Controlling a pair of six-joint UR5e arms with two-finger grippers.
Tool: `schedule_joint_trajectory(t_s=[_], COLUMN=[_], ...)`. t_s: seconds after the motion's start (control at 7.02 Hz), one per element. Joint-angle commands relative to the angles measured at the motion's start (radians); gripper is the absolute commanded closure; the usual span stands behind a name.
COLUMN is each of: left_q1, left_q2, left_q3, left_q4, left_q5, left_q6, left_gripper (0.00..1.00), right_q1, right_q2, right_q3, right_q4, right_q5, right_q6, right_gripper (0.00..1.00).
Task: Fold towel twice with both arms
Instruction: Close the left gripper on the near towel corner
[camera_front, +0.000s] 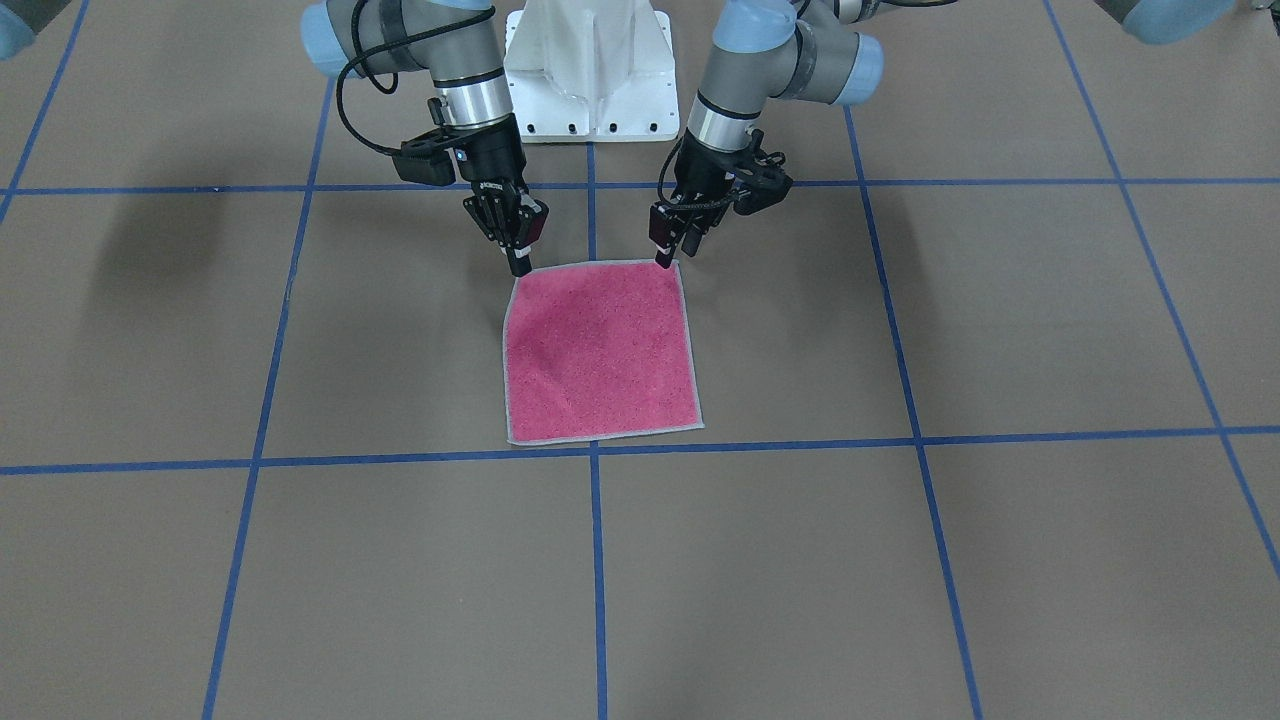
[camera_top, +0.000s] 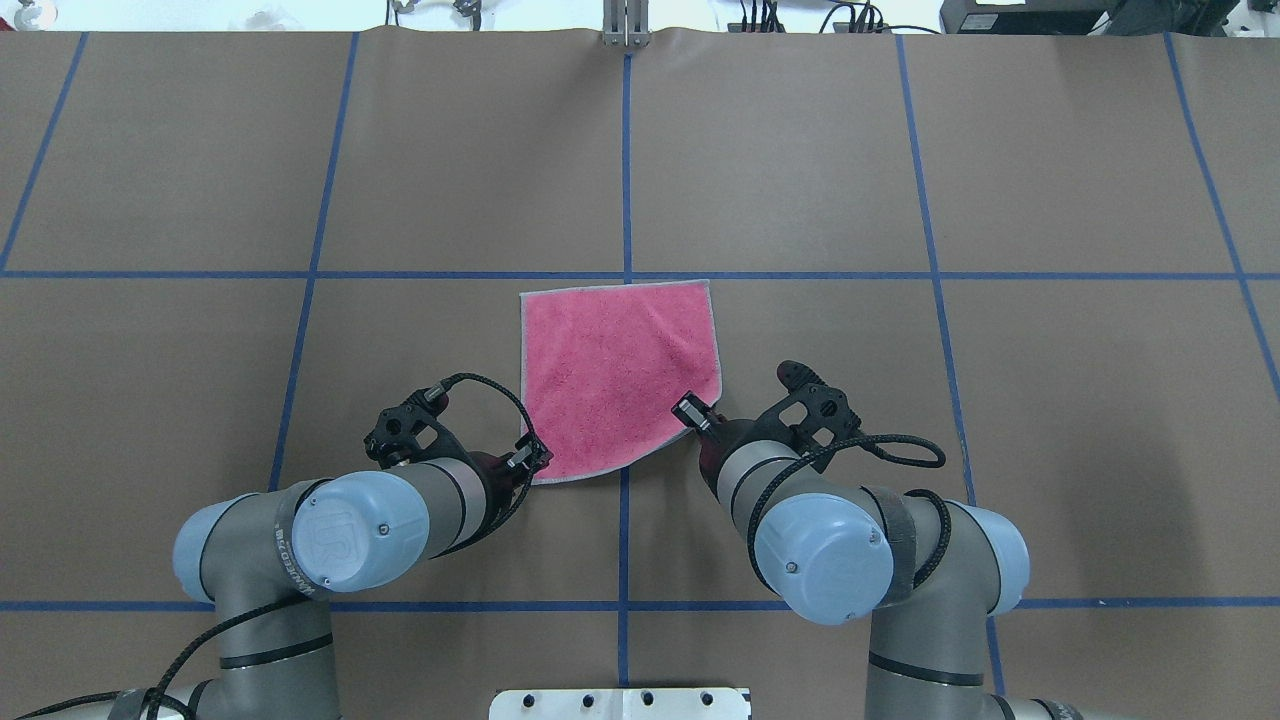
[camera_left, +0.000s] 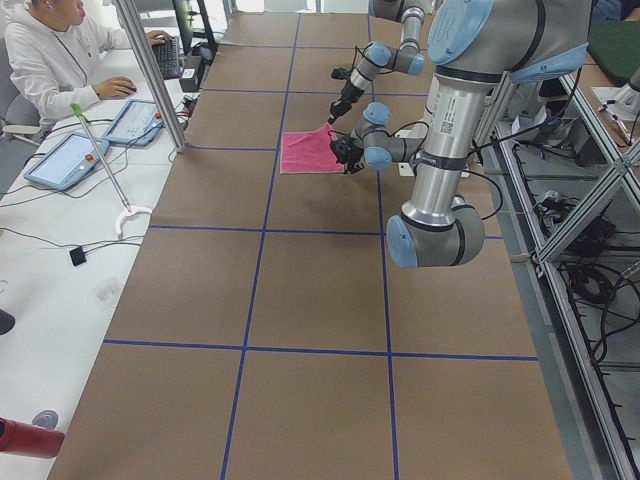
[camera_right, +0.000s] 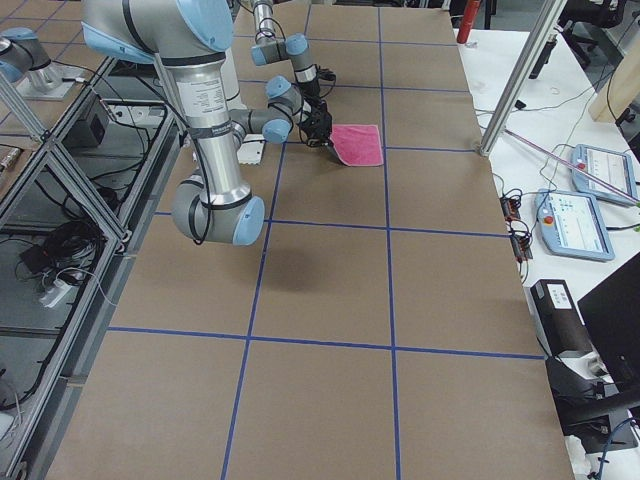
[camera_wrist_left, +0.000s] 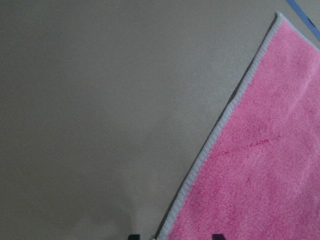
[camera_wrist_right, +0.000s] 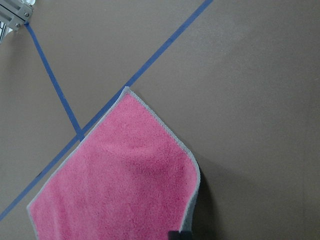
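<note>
Small pink terry towel (camera_front: 600, 345) pinched by one corner in black right gripper (camera_front: 519, 262); black left gripper (camera_front: 672, 255) spread astride opposite hem, ungripped. Probable risk: one-sided lift, skewed fold.

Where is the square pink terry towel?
Overhead view: the square pink terry towel lies robot-side of the central blue tape crossing, near corners at the jaws of the grey left arm and right arm.

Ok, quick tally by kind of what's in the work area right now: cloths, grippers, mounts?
pink square terry towel: 1
black two-finger left gripper and right gripper: 2
white bolted pedestal base: 1
Total: 4
</note>
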Motion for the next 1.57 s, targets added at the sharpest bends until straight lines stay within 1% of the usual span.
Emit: schedule_joint_trajectory(t_s=[0.0,0.14,0.57,0.71,1.0,1.14,1.28,1.42], left_q1=[0.0,0.0,-0.008,-0.009,-0.009,-0.009,-0.009,-0.008], left_q2=[-0.015,-0.038,-0.038,-0.04,-0.043,-0.043,-0.043,-0.043], left_q3=[0.016,0.039,0.042,0.039,0.036,0.036,0.035,0.035], left_q4=[0.0,0.0,0.012,0.034,0.034,0.034,0.034,0.034], left_q5=[0.0,0.0,0.0,0.0,0.0,0.001,0.001,0.001], left_q6=[0.002,0.002,0.014,0.023,0.023,0.023,0.023,0.023], left_gripper=[0.43,0.43,0.43,0.48,0.57,0.58,0.62,0.63], right_q1=[0.0,0.0,-0.002,0.0,-0.002,-0.002,-0.002,-0.002], right_q2=[0.0,0.0,0.0,0.0,0.002,0.002,0.002,0.0], right_q3=[-0.001,0.0,0.0,0.0,-0.001,-0.001,-0.001,-0.001], right_q4=[0.0,0.0,0.0,0.0,0.0,0.0,0.002,0.003], right_q5=[0.0,0.0,0.0,0.0,0.0,0.0,0.0,0.0], right_q6=[0.0,0.0,0.0,0.0,0.0,0.0,-0.002,-0.002], right_gripper=[1.0,1.0,1.0,1.0,1.0,1.0,1.0,1.0])
